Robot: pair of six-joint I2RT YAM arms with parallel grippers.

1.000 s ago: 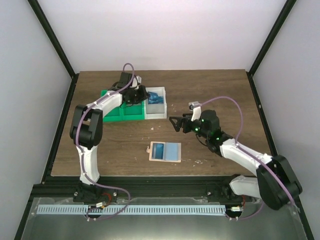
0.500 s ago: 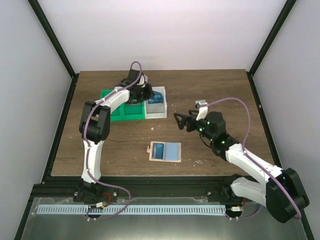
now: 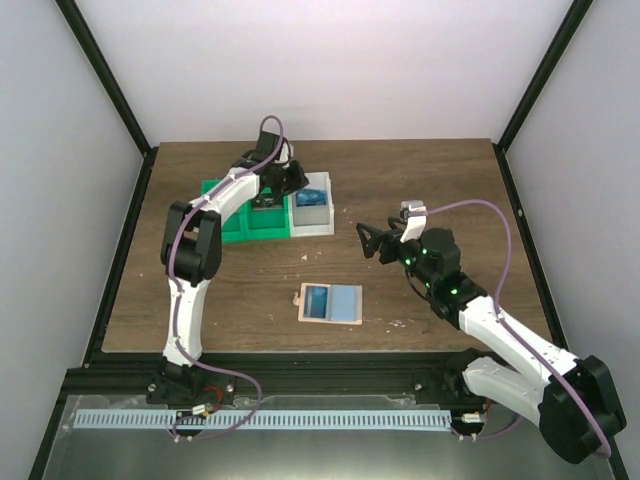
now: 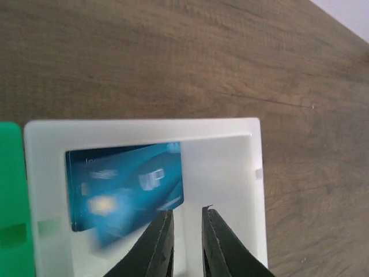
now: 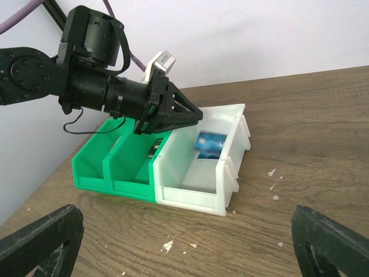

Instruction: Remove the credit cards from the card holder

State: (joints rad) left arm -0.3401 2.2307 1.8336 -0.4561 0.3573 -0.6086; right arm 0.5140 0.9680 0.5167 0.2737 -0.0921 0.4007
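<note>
so, what changed over at the bins?

- the left arm shifted only a little at the white bin [image 4: 144,130], and the left gripper [image 4: 187,211], pinched tight a moment ago, has cracked apart a little. nothing sits between its fingers now.

and the card?

- a dark blue card [image 4: 124,193] with a chip on its face is inside the white bin, towards the green side. it's smeared in the left wrist view, so i can't tell whether it has settled flat or is still dropping. my read is that it was just let go.

where's the holder?

- the card holder [image 3: 330,319] lies flat on the table, near the front edge and between the two arms, well apart from the bins. a light blue card [image 3: 331,298] still shows on it, so the job isn't finished.

what about the right side?

- the right gripper [image 3: 368,241] hangs over bare wood, its jaws spread wide and empty. it has drifted a bit to the right, and it's near the holder but not touching it. i'd guess the light blue card is next, with one arm steadying the holder.
</note>
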